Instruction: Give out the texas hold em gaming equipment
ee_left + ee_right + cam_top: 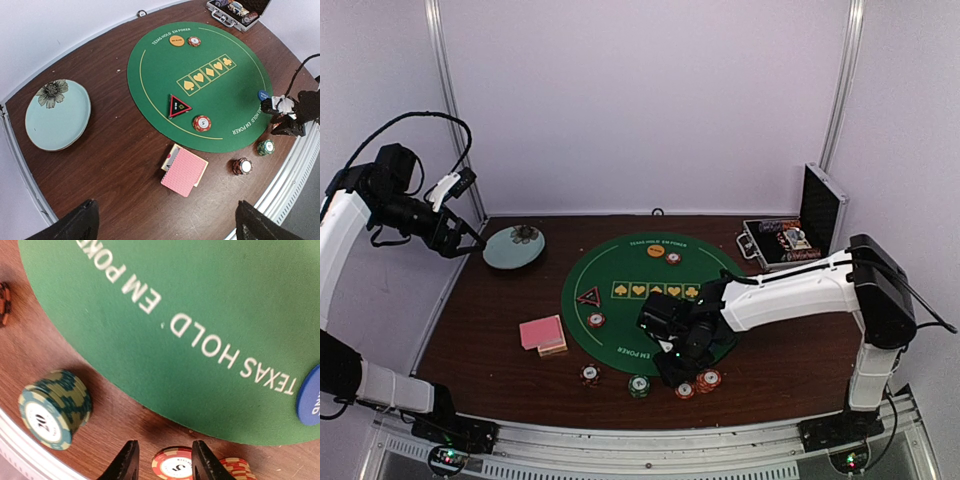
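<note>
One red chip stack (172, 466) marked with a five sits on the bare tabletop (480, 340), just off the near edge of the green mat (200, 315). An orange chip stack (237, 469) is close on one side and a green chip stack (55, 407) stands well apart on the other. The right pincer (166, 460) is low over the red stack, half open, with one finger on either side of it. The wrist view does not show whether the fingers press on the chips or only bracket them.

Further out, a blue disc (263, 94) lies on the mat's rim near that arm. A dark chip stack (590, 374) stands farther along the same edge. On the mat are a lone red chip (596, 320), the triangle marker (588, 296), an orange disc (655, 250) and another chip (673, 258). The pink-backed cards (542, 334) lie on the wood beside the mat. The left pincer (470, 243) hangs high near the plate (514, 246), spread wide and holding nothing. The case (790, 235) stands open at the far right.

The step in hand looks like handling a chip stack at the near seat, either setting it down or taking it up. The next move calls for a straight vertical path. The orange stack is so close that any sideways drift could topple it. If the stack is to be lifted, the fingers must close squarely on its rim.
</note>
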